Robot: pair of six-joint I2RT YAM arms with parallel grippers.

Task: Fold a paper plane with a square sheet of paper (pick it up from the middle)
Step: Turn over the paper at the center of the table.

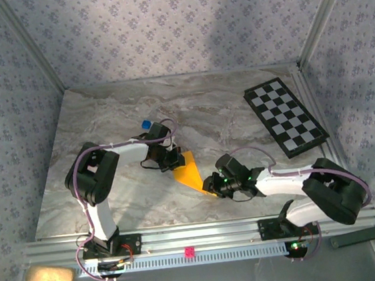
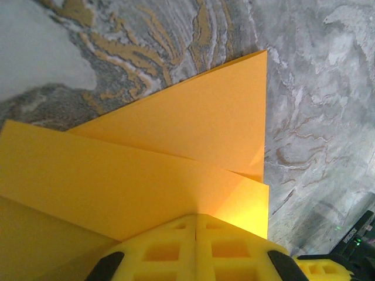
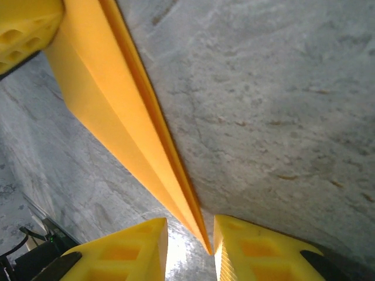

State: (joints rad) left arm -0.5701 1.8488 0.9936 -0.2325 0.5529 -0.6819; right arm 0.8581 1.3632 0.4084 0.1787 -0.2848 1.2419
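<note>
While the top cam takes in the marble table (image 1: 114,208), 1 checkered board (image 1: 285,117) rear R and 1 folded paper sheet (image 1: 189,172) mid-table, the wrist cams give the grips. L claw (image 1: 173,158) is clenched on the sheet's far end. R claw (image 1: 211,188) is released, fingers either side of its near tip. 1 blue cube (image 1: 146,125) sits behind L claw, which covers the sheet's far corner from above.
</note>
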